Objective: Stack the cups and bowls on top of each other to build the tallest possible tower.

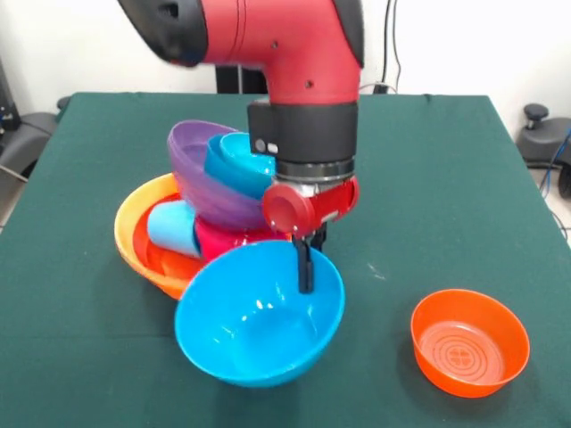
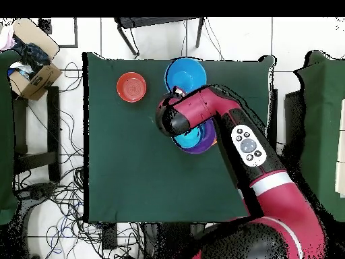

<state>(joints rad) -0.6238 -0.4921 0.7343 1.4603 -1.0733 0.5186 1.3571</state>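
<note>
At frame centre, gripper [image 1: 305,267]: fingers pinching the far rim of the big blue bowl [image 1: 259,314].
Left of centre, tower [image 1: 210,209]: orange base, tilted purple and cyan bowls above, light blue cup [image 1: 174,228] sideways inside.
Lower right, orange bowl [image 1: 469,341]: alone on green table [image 1: 446,178].

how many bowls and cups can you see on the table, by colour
Counting only what shows in the front view; the pile may hide more.
Orange or red-orange bowls: 3, the pile's base, one inside it, one alone
Blue or cyan bowls: 3, large, two small
Purple bowls: 1
Magenta bowls: 1
Light blue cups: 1
Total: 9
</note>
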